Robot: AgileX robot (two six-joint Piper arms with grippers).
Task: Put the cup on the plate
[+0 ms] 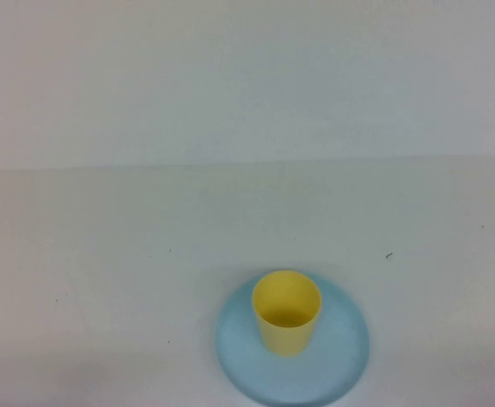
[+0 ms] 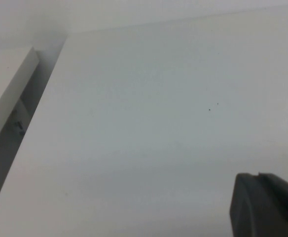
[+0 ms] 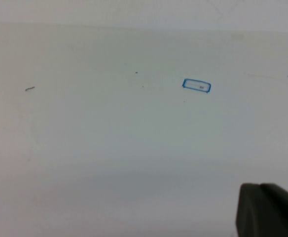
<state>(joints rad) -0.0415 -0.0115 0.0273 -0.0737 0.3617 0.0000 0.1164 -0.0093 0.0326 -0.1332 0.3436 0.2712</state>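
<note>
My left gripper (image 2: pixel 265 205) shows only as a dark corner in its own wrist camera, hanging over bare white table (image 2: pixel 159 123); it is shut on nothing. Beside it that camera catches the table's edge and a dark gap (image 2: pixel 16 133) next to a white panel (image 2: pixel 6 84). My right gripper (image 3: pixel 270 210) is likewise just a dark corner over bare table, and it too is shut on nothing. Out past it lies a small blue-outlined rectangle (image 3: pixel 197 86) marked on the surface, and a tiny dark fleck (image 3: pixel 29 89). Neither arm appears in the high view.

From the high camera, the cup (image 1: pixel 286 311) stands upright on the plate (image 1: pixel 345 356), mouth up, long axis vertical, base resting a little toward 12 o'clock of the plate's middle. The plate sits at about 6 o'clock on the table, its near rim touching the view's lower edge. Open table spreads toward 9, 12 and 3 o'clock, up to the wall (image 1: pixel 247 76) at the far side.
</note>
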